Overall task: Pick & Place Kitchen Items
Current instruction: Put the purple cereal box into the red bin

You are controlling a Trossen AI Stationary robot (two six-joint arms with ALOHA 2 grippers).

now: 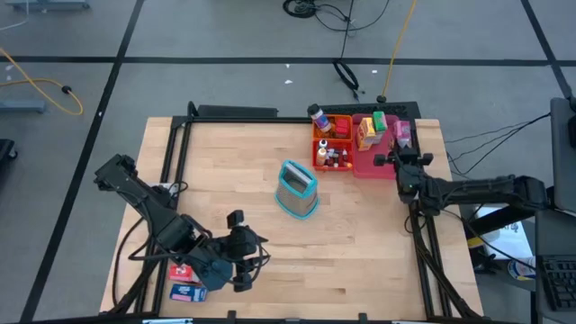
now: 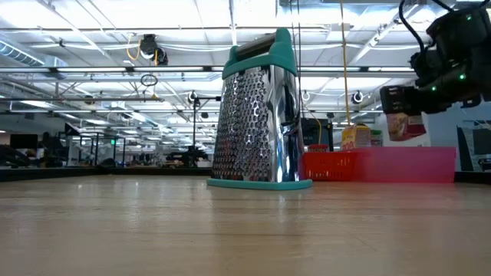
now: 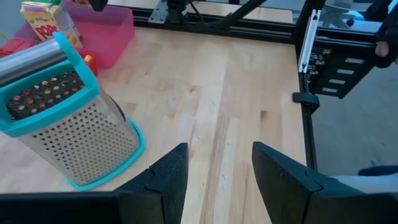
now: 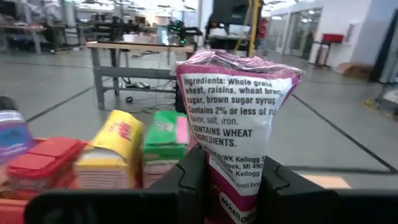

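My right gripper [image 4: 233,180] is shut on a pink-and-white cereal bag [image 4: 233,106] over the right end of the pink tray [image 1: 373,165]. The bag also shows in the high view [image 1: 403,133] and the low view [image 2: 399,123]. In the pink tray stand a yellow box [image 4: 112,152] and a green box [image 4: 163,140]. Small bottles fill the orange tray [image 1: 321,157], and one bottle [image 1: 317,115] stands at its far corner. My left gripper [image 3: 217,152] hangs open over the table's near left, with nothing between its fingers. A red box [image 1: 183,270] and a blue box [image 1: 187,292] lie under that arm. My right gripper pinches the bag's lower part [image 4: 233,165] between its two fingers, one on each side. The fingers reach in level from the table's near side. The bag stands upright above them, its printed ingredients panel facing the wrist camera. Whether its bottom rests in the pink tray is hidden.
A steel grater [image 1: 297,189] with teal trim stands upright near the table's middle, between the two arms. Black frame rails [image 1: 423,243] run along the table's left, far and right edges. Bare wood lies between the grater and the right rail.
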